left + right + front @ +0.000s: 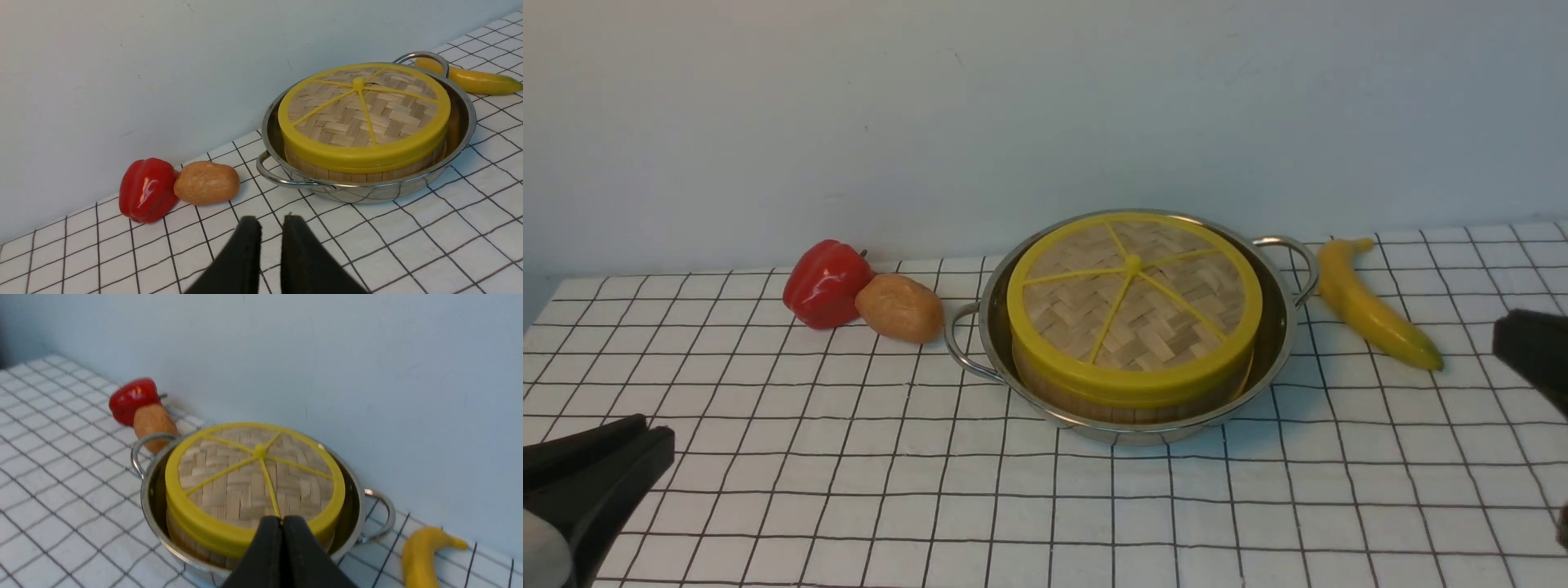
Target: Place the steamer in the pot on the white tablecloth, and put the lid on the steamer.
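The flat woven-bamboo lid with its yellow rim, capping the slatted bamboo steamer in the shiny steel pot, looks light, stiff and graspable at its 6 o'clock rim, while the left gripper stands slightly parted and empty and the right gripper is clenched on nothing.

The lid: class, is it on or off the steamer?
On. The lid sits flat over the steamer, its yellow rim capping the basket wall, inside the pot.

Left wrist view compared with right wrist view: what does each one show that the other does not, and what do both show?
Only the left wrist view shows the left gripper, its jaws slightly apart above the white tablecloth. Only the right wrist view shows the right gripper, jaws shut, holding nothing. Both show the lid on the steamer in the pot, with pepper, potato and banana nearby.
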You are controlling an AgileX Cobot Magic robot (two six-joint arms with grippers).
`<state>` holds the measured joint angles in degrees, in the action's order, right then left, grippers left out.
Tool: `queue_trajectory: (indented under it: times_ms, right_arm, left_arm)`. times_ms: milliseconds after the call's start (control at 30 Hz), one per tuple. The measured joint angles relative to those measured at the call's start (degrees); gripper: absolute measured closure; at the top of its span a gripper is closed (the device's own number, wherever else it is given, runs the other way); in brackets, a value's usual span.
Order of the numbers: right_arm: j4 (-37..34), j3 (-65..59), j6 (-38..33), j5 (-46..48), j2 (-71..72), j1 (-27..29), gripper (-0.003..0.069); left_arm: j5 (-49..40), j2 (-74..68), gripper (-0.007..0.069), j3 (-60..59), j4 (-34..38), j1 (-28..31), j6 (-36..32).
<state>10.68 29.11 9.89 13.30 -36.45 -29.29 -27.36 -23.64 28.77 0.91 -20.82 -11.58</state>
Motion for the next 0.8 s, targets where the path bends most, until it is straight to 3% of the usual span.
queue_trajectory:
  times_ms: [533,800]
  right_arm:
    - [1.97,0.00,-0.06,-1.97,0.40,0.27,0.0654]
    - [0.00,-7.27,2.16,4.79,8.68,18.19,0.0640]
  left_arm:
    - [0.00,0.00,0.0529,0.00,0.00,0.00,-0.17]
    - [0.00,0.00,0.0518,0.00,0.00,0.00,-0.18]
